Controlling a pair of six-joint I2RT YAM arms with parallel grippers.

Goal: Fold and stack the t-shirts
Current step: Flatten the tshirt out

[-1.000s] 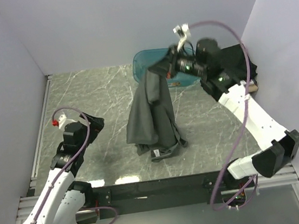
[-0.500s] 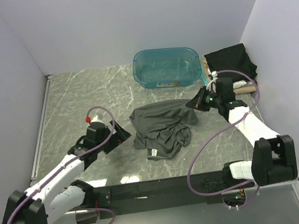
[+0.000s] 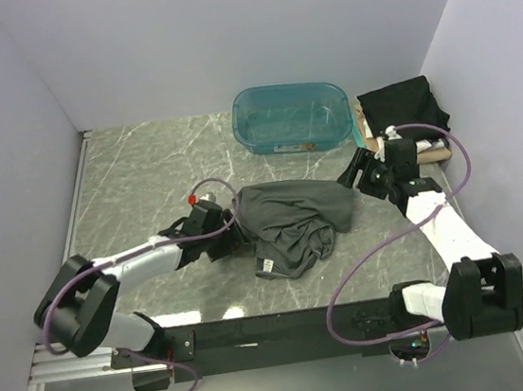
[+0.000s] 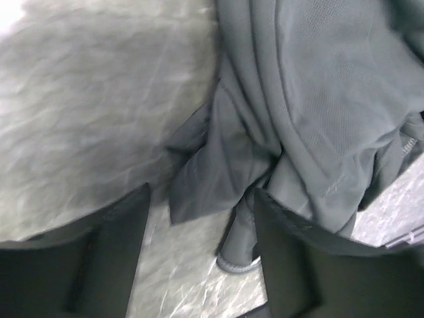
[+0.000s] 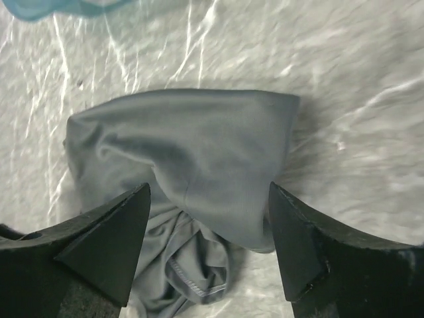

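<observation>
A dark charcoal-grey t-shirt (image 3: pixel 295 218) lies crumpled in a heap at mid-table. My left gripper (image 3: pixel 235 237) is at its left edge. In the left wrist view this gripper (image 4: pixel 200 192) is open, its jaws partway apart. A hanging fold of the grey t-shirt (image 4: pixel 246 228) and bare table lie between the fingers (image 4: pixel 301 265). My right gripper (image 3: pixel 356 177) hovers just right of the heap. In the right wrist view it (image 5: pixel 209 187) is open wide over the grey t-shirt (image 5: pixel 199 152), holding nothing. A black t-shirt (image 3: pixel 405 103) lies at the back right on folded pale ones (image 3: pixel 430 147).
A translucent teal tub (image 3: pixel 290 116) stands at the back, behind the heap. Walls close in the marble table (image 3: pixel 144 172) on the left, back and right. The black rail with the arm bases (image 3: pixel 278 327) runs along the near edge.
The right gripper brought the hanging grey t-shirt down onto the table and let it go. The left arm reached right to the shirt's left edge, its jaws narrowing.
</observation>
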